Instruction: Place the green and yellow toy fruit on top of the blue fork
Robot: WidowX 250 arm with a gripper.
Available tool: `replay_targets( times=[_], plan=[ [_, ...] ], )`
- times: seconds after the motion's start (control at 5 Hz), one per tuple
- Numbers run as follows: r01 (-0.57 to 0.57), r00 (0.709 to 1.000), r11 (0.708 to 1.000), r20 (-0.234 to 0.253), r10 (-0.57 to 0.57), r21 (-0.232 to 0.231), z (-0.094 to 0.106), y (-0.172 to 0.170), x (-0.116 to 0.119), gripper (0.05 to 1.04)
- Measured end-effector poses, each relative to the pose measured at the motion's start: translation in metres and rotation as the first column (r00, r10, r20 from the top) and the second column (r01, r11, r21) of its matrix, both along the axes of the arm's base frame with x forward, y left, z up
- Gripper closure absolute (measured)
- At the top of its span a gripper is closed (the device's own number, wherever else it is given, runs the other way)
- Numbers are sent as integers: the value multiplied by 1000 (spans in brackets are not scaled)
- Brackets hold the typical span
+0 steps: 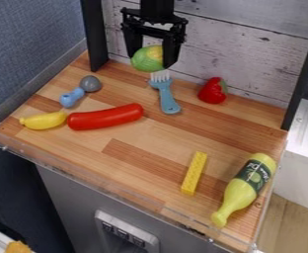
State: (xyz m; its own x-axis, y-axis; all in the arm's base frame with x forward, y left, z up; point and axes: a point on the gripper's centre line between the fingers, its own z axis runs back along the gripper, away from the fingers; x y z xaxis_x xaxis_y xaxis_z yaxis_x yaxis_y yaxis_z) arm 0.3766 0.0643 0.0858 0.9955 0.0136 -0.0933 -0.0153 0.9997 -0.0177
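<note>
The black gripper (154,55) hangs at the back of the wooden counter, shut on a green and yellow round toy (146,59) between its fingers. Just below it lies a blue toy fork (165,95) with pale tines pointing toward the back. A red toy strawberry or pepper (213,91) lies to the right of the fork. To the left are a blue and grey toy utensil (80,91), a red sausage (106,117) and a small yellow banana-like toy (43,120). A yellow brick (194,173) and a yellow-green bottle (244,189) lie at the front right.
A whitewashed plank wall (252,59) stands behind the counter (143,153), between two black posts. A low clear rim (110,184) runs along the counter's front edge.
</note>
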Motion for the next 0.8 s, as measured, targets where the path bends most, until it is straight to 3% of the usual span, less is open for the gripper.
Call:
replay_targets(
  times=[0.2, 0.4, 0.6, 0.8],
  plan=[
    [-123, 992, 992, -7, 123, 1, 0, -2, 0, 85],
    [-309, 951, 951, -7, 309, 2, -6, -5, -1, 85],
    [-515, 857, 857, -1, 516, 13, -6, -9, 1, 86],
    [-689, 724, 724, 2, 689, 17, -8, -19, 4, 88]
  ],
)
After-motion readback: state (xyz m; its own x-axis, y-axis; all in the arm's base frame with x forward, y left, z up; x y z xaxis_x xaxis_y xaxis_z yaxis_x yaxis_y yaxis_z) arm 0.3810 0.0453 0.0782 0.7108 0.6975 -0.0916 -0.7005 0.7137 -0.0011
